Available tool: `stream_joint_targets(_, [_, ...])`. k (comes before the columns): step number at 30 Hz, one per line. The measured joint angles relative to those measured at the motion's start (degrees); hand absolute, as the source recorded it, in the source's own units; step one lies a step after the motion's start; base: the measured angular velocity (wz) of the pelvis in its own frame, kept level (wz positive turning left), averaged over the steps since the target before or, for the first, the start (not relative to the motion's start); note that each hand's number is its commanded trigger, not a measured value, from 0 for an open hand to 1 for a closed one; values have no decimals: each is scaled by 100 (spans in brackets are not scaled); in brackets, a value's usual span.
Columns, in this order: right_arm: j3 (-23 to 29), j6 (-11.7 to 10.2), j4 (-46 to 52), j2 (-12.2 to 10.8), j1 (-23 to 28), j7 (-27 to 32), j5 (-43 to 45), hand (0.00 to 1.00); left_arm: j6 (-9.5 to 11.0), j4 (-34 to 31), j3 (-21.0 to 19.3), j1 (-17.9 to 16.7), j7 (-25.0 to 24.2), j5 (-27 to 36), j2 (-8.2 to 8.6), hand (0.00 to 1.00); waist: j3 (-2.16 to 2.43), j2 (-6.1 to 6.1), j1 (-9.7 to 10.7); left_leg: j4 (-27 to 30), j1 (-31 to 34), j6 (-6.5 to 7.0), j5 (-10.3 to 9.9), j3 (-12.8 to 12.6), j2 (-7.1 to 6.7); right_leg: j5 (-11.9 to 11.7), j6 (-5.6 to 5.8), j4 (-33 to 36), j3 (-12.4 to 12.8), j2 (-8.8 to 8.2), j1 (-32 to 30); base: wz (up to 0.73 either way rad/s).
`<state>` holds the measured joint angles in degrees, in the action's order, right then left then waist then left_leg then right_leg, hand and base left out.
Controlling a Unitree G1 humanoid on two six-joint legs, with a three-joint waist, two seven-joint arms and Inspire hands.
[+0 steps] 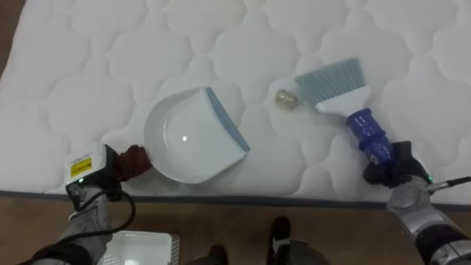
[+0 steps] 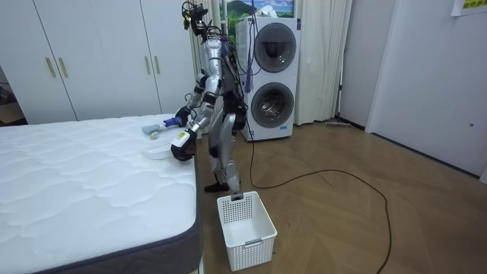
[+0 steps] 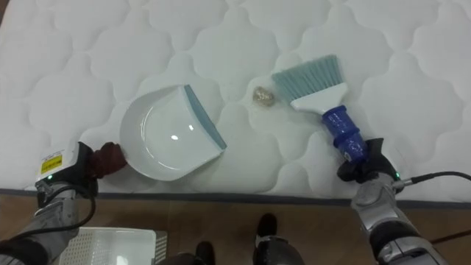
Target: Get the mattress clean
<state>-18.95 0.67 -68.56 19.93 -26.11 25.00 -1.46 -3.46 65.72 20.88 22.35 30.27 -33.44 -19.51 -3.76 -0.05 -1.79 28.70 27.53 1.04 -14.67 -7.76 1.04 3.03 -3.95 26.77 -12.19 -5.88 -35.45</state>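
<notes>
We're bracketing the scrap (image 1: 287, 99) near the bed (image 1: 96, 66)'s edge.
Fingers are clamping: left hand (image 1: 118, 165) on the dustpan (image 1: 193, 136), right hand (image 1: 394, 168) on the brush (image 1: 342, 92).

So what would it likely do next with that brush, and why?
Probably sweep the brush toward its left, nudging the small crumpled scrap into the dustpan. The scrap lies on the mattress just beside the bristles, between them and the dustpan's open lip. The right hand grips the brush handle and the left hand holds the dustpan.
</notes>
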Motion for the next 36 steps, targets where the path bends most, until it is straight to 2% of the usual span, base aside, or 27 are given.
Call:
stream_joint_targets(5, [3, 27, -59, 1, 14, 56, -25, 100, -28, 3, 4, 0, 9, 0, -1, 100, 4, -23, 16, 9, 4, 1, 0, 0, 2, 0, 2, 7, -4, -5, 10, 0])
stream_joint_targets(11, [29, 74, -275, 66, 11, 204, 460, 100, -32, -54, 8, -1, 11, -8, -7, 100, 14, -56, 16, 153, 63, 40, -39, 1, 24, 10, 19, 40, -34, -20, 0, 0])
stream_joint_targets(13, [14, 198, -313, 195, -12, 235, 724, 100, -77, -160, 5, 9, 45, -189, -72, 100, 11, -179, -42, 173, 80, 46, -43, -31, 1, 26, 20, 176, -5, -79, -102, 0])
stream_joint_targets(16, [11, 321, -547, 414, -172, 267, 1160, 100, -162, -170, 4, 73, 62, -390, -110, 100, 15, -285, -75, 267, 97, 55, -51, -36, -22, 30, 17, 239, 46, -76, -120, -4])
stream_joint_targets(20, [11, 435, -550, 714, -213, 474, 1595, 100, -246, -193, 5, 97, 67, -471, -178, 100, 11, -354, -135, 300, 98, 53, -126, -69, 11, -21, 16, 185, 103, -12, -115, -10])
stream_joint_targets(21, [3, 448, -548, 784, -217, 518, 1784, 100, -295, -196, 22, 112, 68, -472, -238, 100, 3, -399, -146, 302, 136, 53, -133, -73, 19, -32, 9, 181, 103, -4, -134, -5])
stream_joint_targets(22, [-16, 484, -549, 831, -247, 533, 1947, 100, -391, -197, 89, 117, 73, -480, -316, 100, 2, -439, -150, 316, 176, 45, -130, -73, 37, -51, -9, 154, 75, 5, -146, 0])
stream_joint_targets(25, [-15, 631, -558, 966, -407, 642, 2265, 100, -502, -196, 193, 116, 82, -504, -401, 100, -9, -458, -150, 322, 236, 30, -118, -41, 50, -90, -32, 102, 23, 9, -169, 3])
stream_joint_targets(30, [-10, 699, -701, 1091, -708, 861, 3251, 100, -580, -199, 179, 168, 183, -770, -432, 100, -50, -543, -190, 311, 225, 19, -108, -8, 46, -97, -43, 89, -8, 7, -172, 1])
stream_joint_targets(32, [-11, 703, -694, 1155, -791, 878, 3657, 100, -623, -200, 180, 168, 182, -777, -436, 100, -45, -576, -192, 311, 219, 19, -108, -8, 53, -105, -48, 91, -45, -3, -161, -2])
stream_joint_targets(35, [-371, 822, -695, 1307, -966, 885, 4332, 100, -702, -222, 189, 183, 182, -866, -488, 100, -66, -707, -265, 300, 202, 16, -105, -46, 73, -102, -52, 88, -34, -1, -165, -7])
stream_joint_targets(36, [-491, 822, -679, 1400, -998, 887, 4644, 100, -705, -287, 189, 185, 182, -970, -511, 100, -60, -747, -319, 300, 202, 16, -106, -74, 96, -101, -53, 73, -36, 0, -163, 0])
